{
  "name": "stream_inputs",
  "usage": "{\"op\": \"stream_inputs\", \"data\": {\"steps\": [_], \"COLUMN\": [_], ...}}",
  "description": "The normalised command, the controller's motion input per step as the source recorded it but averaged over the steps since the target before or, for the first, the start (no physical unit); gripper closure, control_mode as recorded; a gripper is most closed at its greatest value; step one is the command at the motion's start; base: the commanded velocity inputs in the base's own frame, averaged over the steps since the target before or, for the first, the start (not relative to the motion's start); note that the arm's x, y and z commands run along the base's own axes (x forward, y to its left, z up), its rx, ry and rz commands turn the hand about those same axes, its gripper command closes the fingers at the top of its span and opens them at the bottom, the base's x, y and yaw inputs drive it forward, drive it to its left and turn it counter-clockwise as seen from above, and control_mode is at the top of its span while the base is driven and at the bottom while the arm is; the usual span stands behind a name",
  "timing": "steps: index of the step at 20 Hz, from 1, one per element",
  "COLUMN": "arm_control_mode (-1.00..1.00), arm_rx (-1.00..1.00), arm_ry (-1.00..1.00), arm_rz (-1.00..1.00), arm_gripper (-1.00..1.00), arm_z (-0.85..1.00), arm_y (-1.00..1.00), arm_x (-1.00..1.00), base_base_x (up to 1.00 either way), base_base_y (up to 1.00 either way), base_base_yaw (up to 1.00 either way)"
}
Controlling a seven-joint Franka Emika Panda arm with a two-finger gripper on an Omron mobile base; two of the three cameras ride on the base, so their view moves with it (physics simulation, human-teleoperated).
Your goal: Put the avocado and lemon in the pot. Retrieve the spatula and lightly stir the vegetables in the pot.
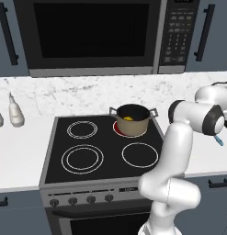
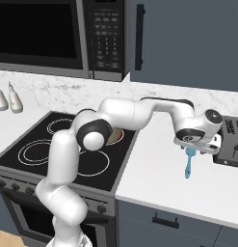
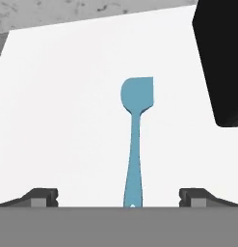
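gripper (image 3: pixel 118 197) open above one spatula (image 3: pixel 135 140); one pot (image 1: pixel 132 120), one lemon (image 1: pixel 128 119) inside.

The small round tan-brown cooking pot (image 1: pixel 132 120) with a dark inside and two small grey side handles stands upright on the back right burner of the black stove. Inside it lies the small bright yellow rounded lemon (image 1: pixel 128 119), low against the dark bottom. The slim light-blue spatula (image 3: pixel 135 140) with a long straight handle lies flat on the white tabletop, well apart from the pot, blade beside a dark appliance.
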Motion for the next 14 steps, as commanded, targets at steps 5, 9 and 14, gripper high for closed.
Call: {"op": "stream_inputs", "data": {"steps": [5, 9, 14], "arm_control_mode": [-1.00, -1.00, -1.00], "arm_rx": [-0.01, 0.00, 0.00], "arm_ry": [0.10, 0.06, 0.04], "arm_rz": [0.00, 0.00, 0.00], "arm_gripper": [-1.00, -1.00, -1.00], "arm_z": [-0.05, 0.00, 0.00], "arm_y": [0.00, 0.00, 0.01], "arm_x": [-0.14, -0.03, 0.00], "base_base_x": [0.00, 0.00, 0.00], "base_base_y": [0.00, 0.00, 0.00], "base_base_yaw": [0.00, 0.00, 0.00]}}
